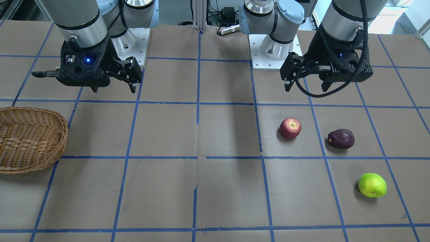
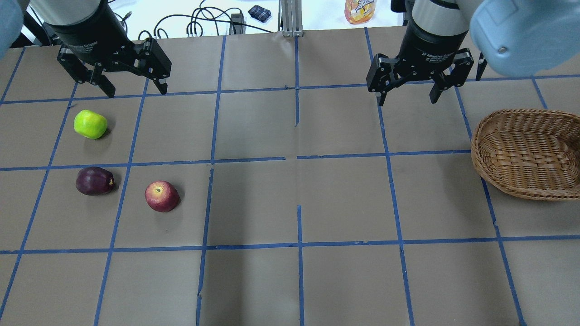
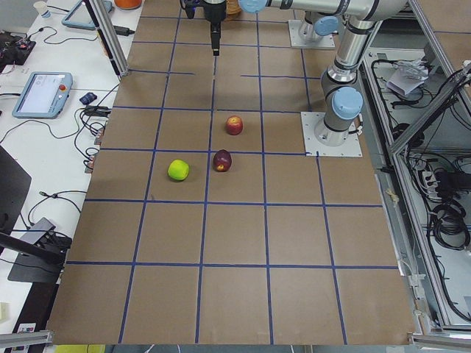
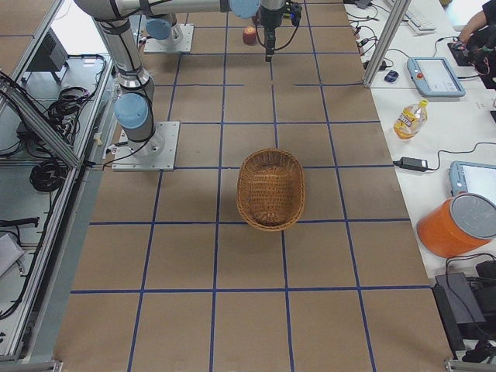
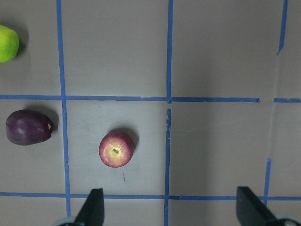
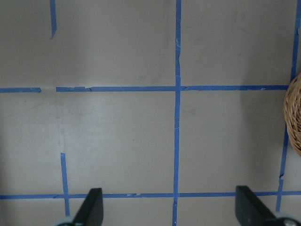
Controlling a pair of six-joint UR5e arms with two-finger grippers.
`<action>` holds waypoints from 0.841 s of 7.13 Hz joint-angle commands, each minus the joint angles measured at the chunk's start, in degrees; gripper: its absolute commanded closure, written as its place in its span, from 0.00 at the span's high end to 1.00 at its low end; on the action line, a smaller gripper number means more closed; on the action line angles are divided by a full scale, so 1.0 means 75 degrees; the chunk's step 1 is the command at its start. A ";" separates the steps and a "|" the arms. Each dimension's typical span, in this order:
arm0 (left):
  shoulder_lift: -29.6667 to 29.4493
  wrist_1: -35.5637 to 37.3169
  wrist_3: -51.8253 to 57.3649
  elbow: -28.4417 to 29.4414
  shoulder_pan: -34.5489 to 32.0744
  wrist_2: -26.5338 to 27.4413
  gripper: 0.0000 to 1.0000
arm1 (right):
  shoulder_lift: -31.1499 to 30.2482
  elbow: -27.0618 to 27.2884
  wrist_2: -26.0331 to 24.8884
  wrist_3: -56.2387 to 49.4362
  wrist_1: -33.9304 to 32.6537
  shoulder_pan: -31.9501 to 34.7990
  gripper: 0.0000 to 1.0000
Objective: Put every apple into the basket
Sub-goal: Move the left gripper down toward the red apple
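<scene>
Three apples lie on the table's left half in the overhead view: the red apple (image 2: 161, 196), the maroon apple (image 2: 94, 180) and the green apple (image 2: 90, 124). My left gripper (image 2: 136, 90) hangs open and empty above the table, beyond the green apple. Its wrist view shows the red apple (image 5: 116, 149) just ahead of the open fingers, the maroon apple (image 5: 27, 127) to the left and the green apple (image 5: 7, 43) at the far left. The wicker basket (image 2: 487, 167) sits empty at the right edge. My right gripper (image 2: 407, 100) is open and empty, up and left of the basket.
A juice bottle (image 2: 360, 9) and cables lie beyond the table's far edge. Both arm bases (image 1: 275, 50) stand at the robot's side of the table. Blue tape lines grid the brown table. The basket's rim (image 6: 294, 117) shows at the right wrist view's edge.
</scene>
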 commanded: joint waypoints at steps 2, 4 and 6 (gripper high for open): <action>0.0153 -0.0061 -0.0047 -0.0078 0.0003 0.0040 1.00 | -0.0007 -0.0006 0.0011 0.0007 0.0006 0.0001 1.00; 0.0154 -0.0085 -0.0047 -0.0101 0.0003 0.0087 1.00 | -0.0019 -0.0018 0.0023 0.0042 0.0006 0.0012 1.00; 0.0271 -0.0483 0.0092 -0.0567 0.0269 0.0111 1.00 | -0.0007 -0.0007 0.0023 0.0019 -0.0005 0.0012 1.00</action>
